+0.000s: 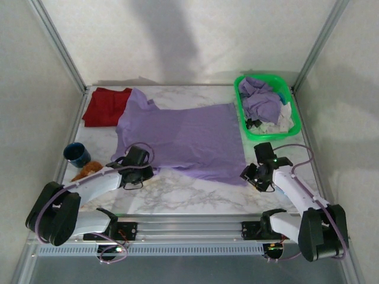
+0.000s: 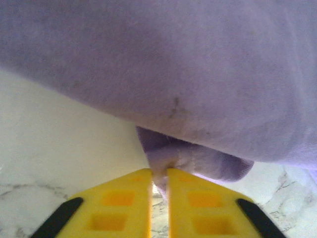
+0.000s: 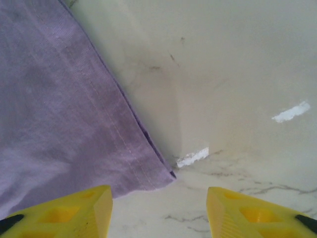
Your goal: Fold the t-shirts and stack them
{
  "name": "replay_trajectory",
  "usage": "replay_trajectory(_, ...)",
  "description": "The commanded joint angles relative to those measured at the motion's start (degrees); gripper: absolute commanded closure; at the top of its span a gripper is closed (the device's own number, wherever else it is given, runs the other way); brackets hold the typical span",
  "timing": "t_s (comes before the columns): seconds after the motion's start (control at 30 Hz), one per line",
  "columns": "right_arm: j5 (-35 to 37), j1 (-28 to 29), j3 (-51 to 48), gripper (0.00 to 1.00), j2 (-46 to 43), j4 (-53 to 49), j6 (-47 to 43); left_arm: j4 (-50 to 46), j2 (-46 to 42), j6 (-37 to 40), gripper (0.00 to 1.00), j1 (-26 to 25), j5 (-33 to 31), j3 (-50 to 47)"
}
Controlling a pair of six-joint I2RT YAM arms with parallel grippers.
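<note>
Starting from the top view: finds a lavender t-shirt (image 1: 183, 139) spread flat across the middle of the marble table (image 1: 195, 198), sleeves to the left, hem to the right. Finds a dark red t-shirt (image 1: 105, 106) folded flat at the far left corner, just beside the lavender one, and a heap of purple tees (image 1: 260, 102) in the green basket (image 1: 240, 112) at far right. Places the left gripper (image 1: 137, 163) at the spread shirt's near left edge, and the right gripper (image 1: 256, 173) just beside its near right corner. Notes a blue cup (image 1: 77, 155) and a brown fuzzy toy (image 1: 87, 171) by the left edge, apart from the cloth.

Turning to the left wrist view: shows yellow fingers (image 2: 124, 203) drawn almost together, pinching a small tuck of lavender cloth, with the rest of the shirt hanging above and marble below.

Moving to the right wrist view: shows yellow fingers (image 3: 84, 208) spread wide, holding nothing, over bare marble, with the hem corner (image 3: 166, 173) lying just ahead of the gap.

Reads as the start of the first fold: one end gripped, the other not yet. Calls next, most likely, for easing the right gripper onto that hem corner and closing, then opening the left gripper to let go of its tuck. Risks dragging the shirt askew if raised from the left alone.
</note>
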Motion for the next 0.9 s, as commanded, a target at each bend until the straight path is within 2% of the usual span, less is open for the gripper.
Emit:
replay_trajectory(0.0, 0.8, -0.5, 1.2, 0.49, 3.1, 1.9, -1.9, 3.8, 0.1, -0.9, 0.95, -0.5, 0.8, -0.1)
replay_trajectory(0.03, 1.2, -0.5, 1.3, 0.5, 3.7, 1.8, -1.9, 3.7, 0.0, -0.9, 1.0, -0.6, 0.6, 0.0)
replay_trajectory(0.2, 2.9, -0.5, -0.8, 0.54, 2.9, 4.8, 0.7, 1.6, -2.5, -0.2, 1.0, -0.6, -1.3, 0.2)
replay_trajectory(0.37, -0.4, -0.5, -2.3, 0.63, 4.4, 7.7, 1.2, -0.8, -5.1, -0.9, 1.0, -0.7, -0.9, 0.3)
replay_trajectory(0.6, -2.8, -0.5, -3.0, 0.66, 6.6, 8.3, 0.4, -4.3, -8.5, -3.5, 1.0, -3.0, -0.3, 0.4)
replay_trajectory(0.7, -3.4, -0.5, -2.9, 0.73, 7.8, 8.4, -0.1, -6.9, -9.9, -5.9, 1.0, -5.8, -0.4, 0.7)
replay_trajectory(0.8, -2.3, -0.5, -2.7, 0.86, 7.9, 7.9, -0.8, -10.5, -12.4, -10.4, 1.0, -10.8, -2.5, 1.2)
replay_trajectory(0.87, -1.2, -0.5, -2.3, 1.0, 7.3, 7.2, -1.6, -13.0, -14.3, -13.8, 1.0, -14.6, -3.5, 1.9)
